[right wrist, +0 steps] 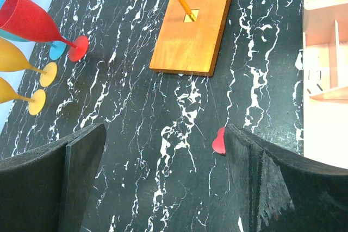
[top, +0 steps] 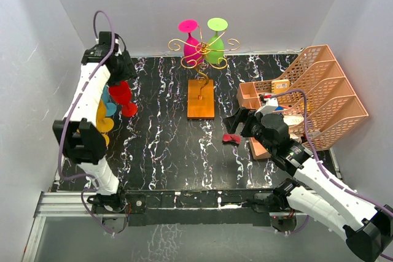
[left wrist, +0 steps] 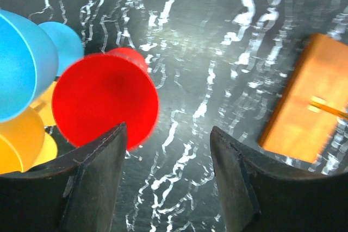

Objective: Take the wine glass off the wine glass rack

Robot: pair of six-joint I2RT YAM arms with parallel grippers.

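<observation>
Inspecting the table [top: 159, 145], I find the rack [top: 201, 59] at centre rear on its base [top: 201, 99], with a pink glass [top: 191, 46] and a green glass [top: 215, 47] hung foot-up in the scroll arms, where the wire carries them by the foot. A red glass [left wrist: 103, 104] is off the rack and well apart from it, at the left edge beside a blue glass [left wrist: 22, 63] and yellow glasses [left wrist: 19, 145]. I judge that cluster to be the set-down area, grouped away from the rack so that the approach to it is not blocked. My left pincer [left wrist: 168, 134] hangs directly over the red glass. Its jaws stand partly apart, with bare table showing between them and nothing gripped. The bowl's rim lies just at the left finger, and I cannot tell whether it touches. The glass is blurred in the left wrist view, so I cannot confirm that it is standing steady. I judge this to be the release of that glass. My right pincer [right wrist: 163, 134] hovers over open table between the base and the organiser [top: 319, 90]. Its jaws are spread fully and hold nothing, and a red scrap [right wrist: 218, 142] lies on the table just inside the right finger. I judge that it is parked there to stay out of the left arm's way.
</observation>
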